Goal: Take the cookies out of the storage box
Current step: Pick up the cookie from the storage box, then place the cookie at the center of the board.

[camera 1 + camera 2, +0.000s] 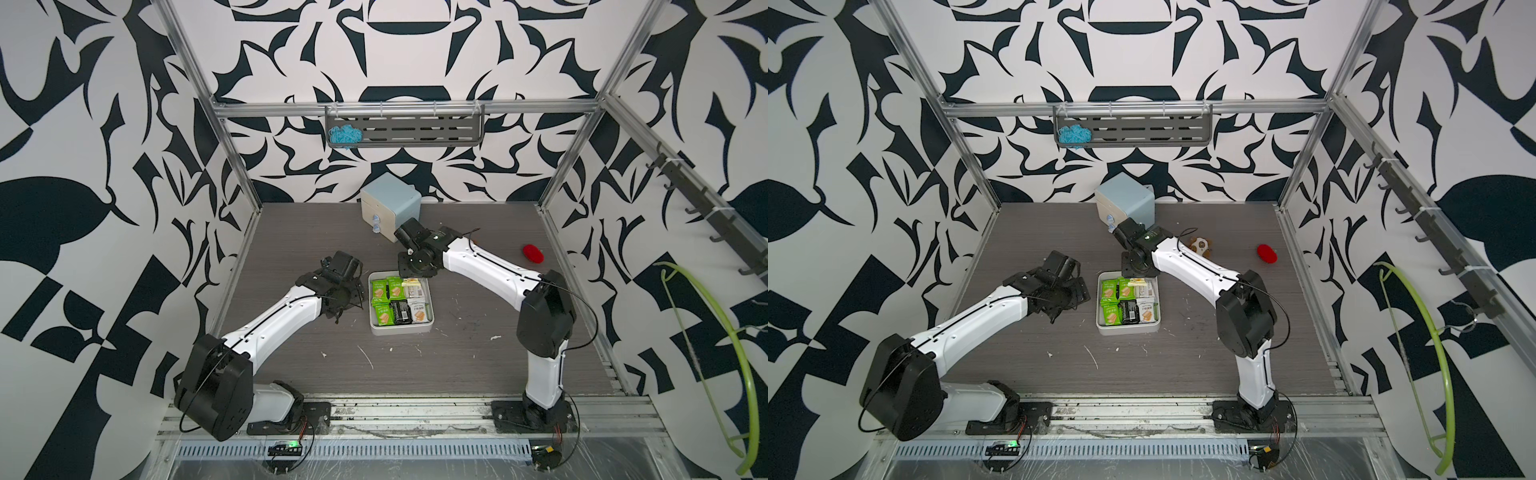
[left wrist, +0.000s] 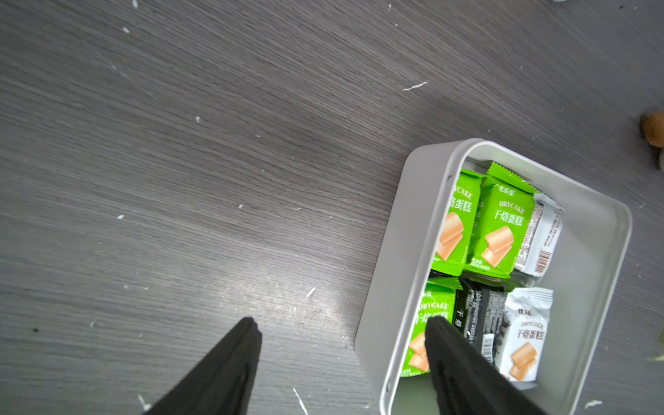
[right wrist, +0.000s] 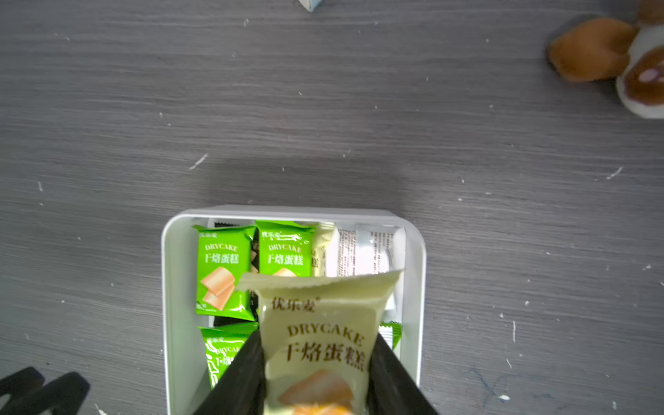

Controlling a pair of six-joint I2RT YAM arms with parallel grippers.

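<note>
R gripper (image 3: pixel 318 337) clamped on pale-yellow packet (image 3: pixel 319 316), looks lifted just over storage box (image 3: pixel 172 287); other cookies (image 3: pixel 222 269) lie beneath it. Raise straight, hold firm, slick film prob slips. L gripper (image 2: pixel 343 321) wide, empty, beside box.

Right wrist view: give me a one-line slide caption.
Right gripper shut on a pale yellow cookie packet over the storage box, green packets lying inside.

The plush toy (image 3: pixel 596 50) runs off the right wrist view; the yellow packet (image 3: pixel 323 323) partly covers cookies (image 3: pixel 284 251).
</note>
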